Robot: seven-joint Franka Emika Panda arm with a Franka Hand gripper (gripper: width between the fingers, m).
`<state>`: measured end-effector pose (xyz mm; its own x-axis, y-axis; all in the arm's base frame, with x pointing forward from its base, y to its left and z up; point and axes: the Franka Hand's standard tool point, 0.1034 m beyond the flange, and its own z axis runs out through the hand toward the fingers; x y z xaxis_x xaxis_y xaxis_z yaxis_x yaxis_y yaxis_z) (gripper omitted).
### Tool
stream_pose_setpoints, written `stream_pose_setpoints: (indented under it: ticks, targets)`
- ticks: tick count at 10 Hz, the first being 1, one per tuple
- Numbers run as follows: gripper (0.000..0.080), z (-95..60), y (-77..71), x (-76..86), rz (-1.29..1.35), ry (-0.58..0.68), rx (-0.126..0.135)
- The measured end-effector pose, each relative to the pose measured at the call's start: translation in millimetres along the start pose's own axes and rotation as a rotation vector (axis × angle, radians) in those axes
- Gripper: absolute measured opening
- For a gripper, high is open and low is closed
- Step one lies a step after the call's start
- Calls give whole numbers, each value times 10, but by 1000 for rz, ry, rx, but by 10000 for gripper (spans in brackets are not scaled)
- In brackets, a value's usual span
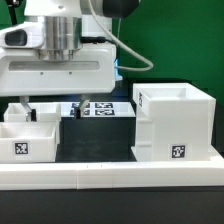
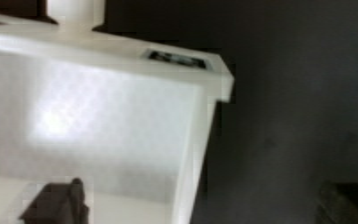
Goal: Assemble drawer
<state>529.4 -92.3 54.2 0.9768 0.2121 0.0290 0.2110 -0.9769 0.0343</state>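
The white drawer housing (image 1: 176, 122) stands upright at the exterior view's right, with a tag low on its front. A white tray (image 1: 30, 135) sits at the exterior view's left, and part of a second tray (image 1: 14, 112) shows behind it. My gripper (image 1: 54, 106) is open and empty, low over the near tray. In the wrist view the tray (image 2: 87, 120) fills most of the picture, with its round knob (image 2: 73, 14) and a tag (image 2: 179, 60) on its rim. The open gripper (image 2: 204, 205) straddles one tray wall: one finger (image 2: 55, 204) is over the inside, the other over the black table.
The marker board (image 1: 104, 108) lies flat between the trays and the housing. A long low white wall strip (image 1: 110, 176) runs along the front edge. The table is black with a green backdrop behind it.
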Motion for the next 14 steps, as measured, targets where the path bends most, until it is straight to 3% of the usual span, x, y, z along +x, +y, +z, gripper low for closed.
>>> stream_pose_setpoints:
  ticks: [4, 5, 7, 11, 14]
  targets:
    - [649, 8, 2, -4, 3, -1, 0]
    - [649, 24, 28, -68, 85, -29, 29]
    - [649, 167, -7, -117, 126, -34, 18]
    - [649, 243, -95, -92, 120, -37, 17]
    - [649, 430, -89, -129, 109, -27, 1]
